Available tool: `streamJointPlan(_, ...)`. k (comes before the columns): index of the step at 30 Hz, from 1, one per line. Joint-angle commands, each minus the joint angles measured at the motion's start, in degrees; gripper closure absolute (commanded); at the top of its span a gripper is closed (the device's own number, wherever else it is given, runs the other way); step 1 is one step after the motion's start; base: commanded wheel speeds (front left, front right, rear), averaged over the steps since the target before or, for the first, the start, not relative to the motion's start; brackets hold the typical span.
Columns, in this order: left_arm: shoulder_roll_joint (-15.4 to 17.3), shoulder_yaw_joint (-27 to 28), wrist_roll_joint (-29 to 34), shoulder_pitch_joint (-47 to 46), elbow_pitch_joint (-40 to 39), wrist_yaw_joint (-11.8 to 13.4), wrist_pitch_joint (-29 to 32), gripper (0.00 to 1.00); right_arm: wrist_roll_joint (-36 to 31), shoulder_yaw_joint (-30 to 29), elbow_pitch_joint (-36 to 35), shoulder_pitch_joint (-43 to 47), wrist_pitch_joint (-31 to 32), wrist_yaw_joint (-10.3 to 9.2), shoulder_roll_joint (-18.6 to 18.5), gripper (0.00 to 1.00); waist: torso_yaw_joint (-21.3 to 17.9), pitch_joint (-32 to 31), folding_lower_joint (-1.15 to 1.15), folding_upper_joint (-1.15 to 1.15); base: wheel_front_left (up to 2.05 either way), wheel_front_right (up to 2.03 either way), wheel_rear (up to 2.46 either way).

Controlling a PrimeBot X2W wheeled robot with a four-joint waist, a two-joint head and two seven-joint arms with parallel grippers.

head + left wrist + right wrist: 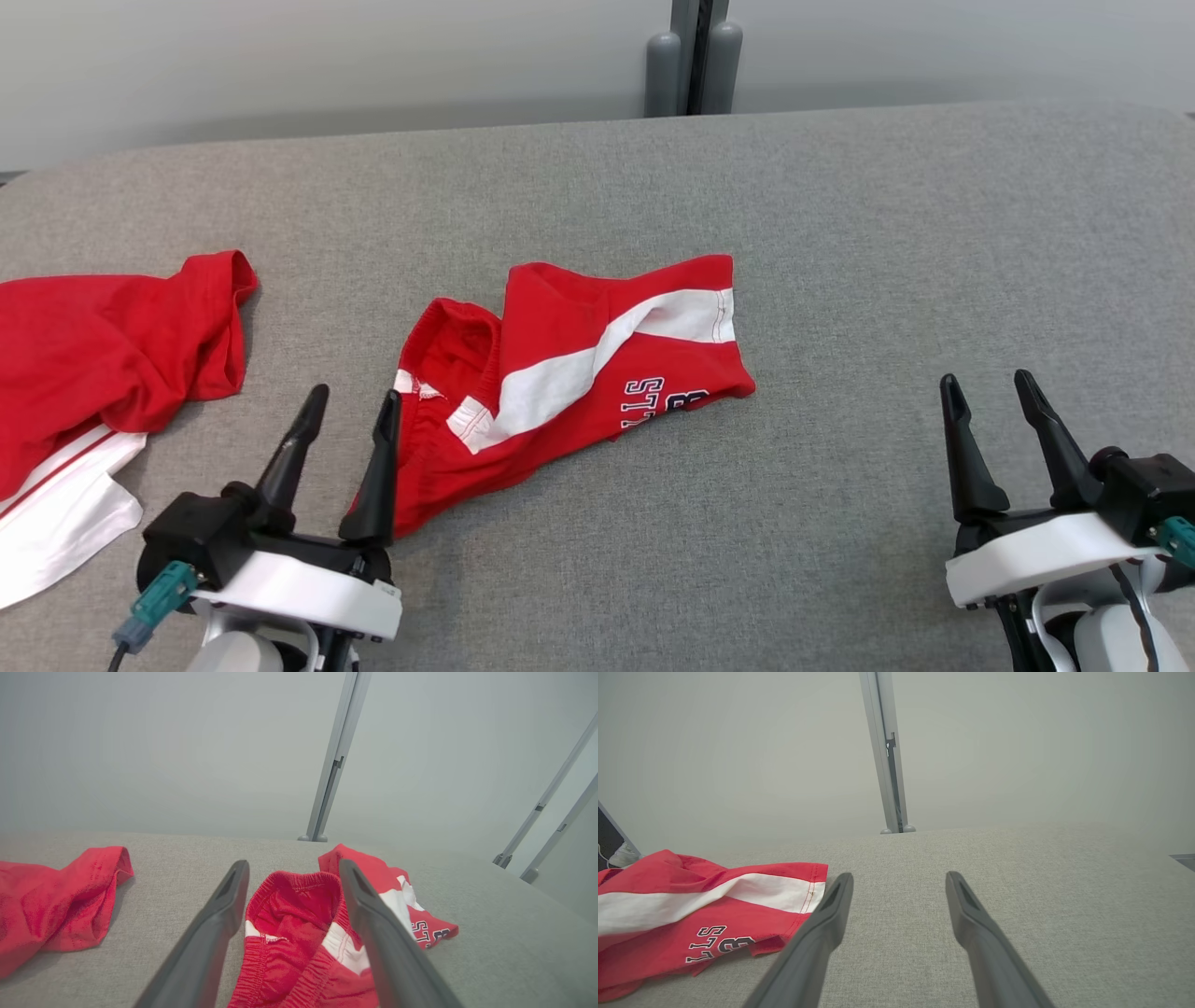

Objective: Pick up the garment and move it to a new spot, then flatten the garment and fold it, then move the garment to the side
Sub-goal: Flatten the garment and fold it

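The garment [579, 364], red shorts with a white stripe, lies crumpled on the grey counter [840, 233], a little left of your centre. Its long axis runs diagonally, with the elastic waistband nearer you on the left and the leg hem farther off on the right. A second red-and-white cloth [103, 364] lies apart at the far left, and a grey post [691, 56] stands behind the counter. Your left gripper [357, 394] has its fingers spread wide, gripping nothing; its wrist view shows the waistband between them, just past the tips. Your right gripper [988, 378], fingers equally wide and empty, sits well apart to the right.
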Motion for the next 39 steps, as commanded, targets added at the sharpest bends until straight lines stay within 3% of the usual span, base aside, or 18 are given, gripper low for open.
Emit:
streamJointPlan(1,0.6,0.6,0.8,0.2,-0.9,0.7,-0.2,0.0,-0.4,-0.3,-0.5,0.8,0.4,0.01,-0.3,0.0,0.1,-0.6,0.0,0.0,0.0,0.0,0.0)
streamJointPlan(15,5.0,4.2,-0.8,4.0,-4.5,4.2,4.2,0.0,-2.3,-0.4,-2.5,3.6,2.3,0.01,-0.4,0.0,0.6,-4.7,0.0,0.0,0.0,0.0,0.0)
streamJointPlan(21,4.9,4.4,-1.6,7.9,-5.0,5.5,4.8,0.0,-2.5,-0.2,-3.4,5.0,3.1,0.01,-0.5,0.0,0.9,-5.8,0.0,0.0,0.0,0.0,0.0)
streamJointPlan(39,4.8,3.8,-2.2,8.5,-5.6,6.3,5.2,0.0,-2.2,-0.3,-4.4,6.1,4.0,0.01,-0.5,0.0,1.9,-5.9,0.0,0.0,0.0,0.0,0.0)
